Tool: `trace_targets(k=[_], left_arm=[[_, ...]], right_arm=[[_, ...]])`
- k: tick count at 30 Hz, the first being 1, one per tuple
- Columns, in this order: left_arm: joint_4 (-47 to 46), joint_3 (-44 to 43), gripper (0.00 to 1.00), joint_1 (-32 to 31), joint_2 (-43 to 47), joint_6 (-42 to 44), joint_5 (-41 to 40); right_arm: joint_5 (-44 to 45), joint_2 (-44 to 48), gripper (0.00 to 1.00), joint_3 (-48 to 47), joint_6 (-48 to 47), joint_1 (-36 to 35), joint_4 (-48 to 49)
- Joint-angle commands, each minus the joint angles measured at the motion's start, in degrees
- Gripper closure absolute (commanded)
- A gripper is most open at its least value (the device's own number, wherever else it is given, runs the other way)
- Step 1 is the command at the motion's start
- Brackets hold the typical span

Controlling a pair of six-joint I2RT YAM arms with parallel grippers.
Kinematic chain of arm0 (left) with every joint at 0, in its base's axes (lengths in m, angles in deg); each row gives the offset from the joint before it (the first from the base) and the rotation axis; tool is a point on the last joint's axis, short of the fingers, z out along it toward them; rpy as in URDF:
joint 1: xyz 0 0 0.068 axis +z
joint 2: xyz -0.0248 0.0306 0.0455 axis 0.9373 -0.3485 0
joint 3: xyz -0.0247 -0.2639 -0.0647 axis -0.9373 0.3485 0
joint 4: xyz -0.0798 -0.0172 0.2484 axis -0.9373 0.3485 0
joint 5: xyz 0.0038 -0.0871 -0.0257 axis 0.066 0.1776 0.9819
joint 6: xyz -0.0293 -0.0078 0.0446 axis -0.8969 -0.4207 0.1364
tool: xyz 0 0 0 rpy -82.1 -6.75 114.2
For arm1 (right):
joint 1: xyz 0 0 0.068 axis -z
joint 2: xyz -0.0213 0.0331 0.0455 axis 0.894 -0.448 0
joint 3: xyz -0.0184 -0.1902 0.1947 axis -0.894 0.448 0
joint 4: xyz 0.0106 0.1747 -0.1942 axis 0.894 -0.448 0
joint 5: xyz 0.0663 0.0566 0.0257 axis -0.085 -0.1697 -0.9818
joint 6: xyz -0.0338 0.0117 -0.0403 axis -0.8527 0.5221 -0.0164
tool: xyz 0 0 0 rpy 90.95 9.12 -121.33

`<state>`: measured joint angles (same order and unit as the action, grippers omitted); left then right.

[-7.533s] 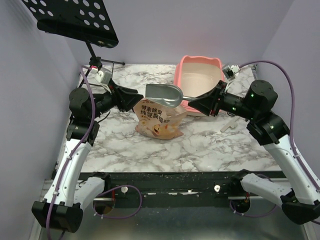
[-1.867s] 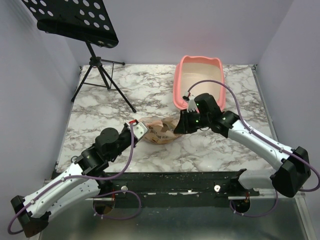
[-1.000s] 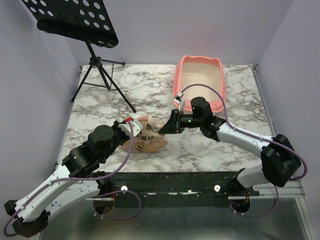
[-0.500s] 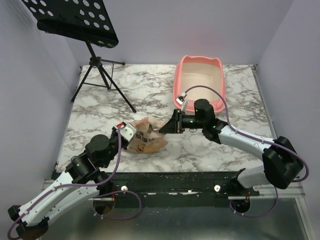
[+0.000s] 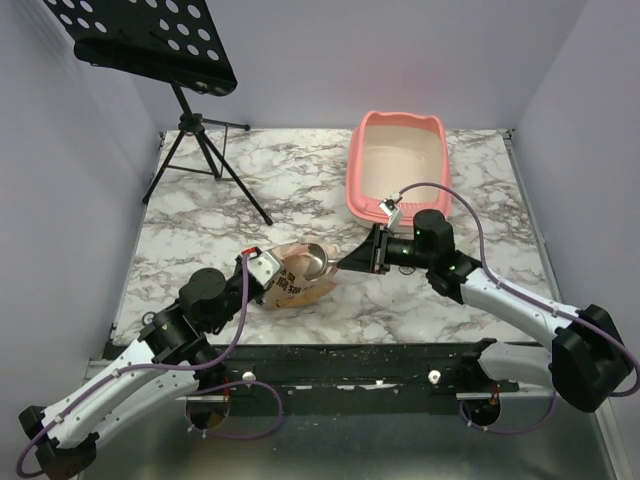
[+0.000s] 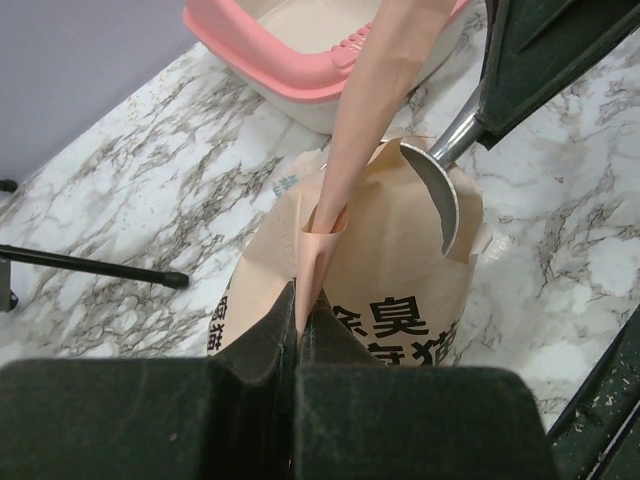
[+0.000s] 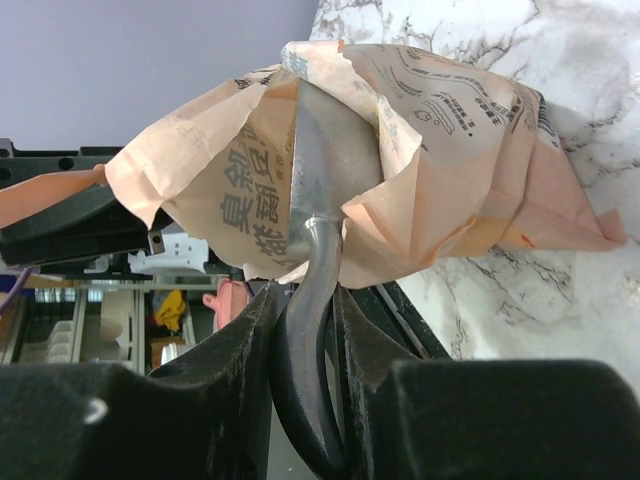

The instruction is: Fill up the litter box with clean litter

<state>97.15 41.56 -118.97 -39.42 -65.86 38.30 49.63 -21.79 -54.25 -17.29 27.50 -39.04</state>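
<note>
The left tool (image 6: 298, 305) pinches the crinkly paper bag (image 6: 370, 250) while the low, stretched-out right tool (image 7: 305, 298) pinches the shiny curved scoop (image 7: 324, 150).

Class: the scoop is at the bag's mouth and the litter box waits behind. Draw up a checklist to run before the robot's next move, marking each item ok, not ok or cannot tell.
1. Left gripper pinched shut on the bag mouth edge, holding it up: ok.
2. Right gripper clamped on the scoop handle: ok.
3. Scoop bowl entering the bag mouth: ok.
4. Litter loaded in the scoop: cannot tell.
5. Litter box upright, open side up: ok.
</note>
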Motion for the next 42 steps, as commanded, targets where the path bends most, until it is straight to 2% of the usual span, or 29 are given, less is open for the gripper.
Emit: trace_targets(k=[1,9,14,26,42], left_arm=[[-4.33,0.20,1.00,-0.29,-1.39,-1.78,5.65],[-7.05,0.64,1.00,-0.56,-2.80,-3.28,9.34],[-6.97,0.82,1.00,-2.14,-5.08,-3.01,7.33],[-8.20,0.82,1.00,-7.67,-11.76,-2.05,1.88],[-7.85,0.64,1.00,-10.49,-11.95,-1.52,-2.00]], right_arm=[[2.90,3.83,0.99,2.51,1.54,2.92,-1.03],[3.87,9.02,0.99,4.01,2.42,3.80,-7.09],[6.50,13.06,0.99,5.41,2.51,4.41,-11.48],[11.24,20.80,0.99,9.46,4.53,5.20,-14.04],[11.43,20.01,0.99,0.50,1.98,5.29,-23.79]])
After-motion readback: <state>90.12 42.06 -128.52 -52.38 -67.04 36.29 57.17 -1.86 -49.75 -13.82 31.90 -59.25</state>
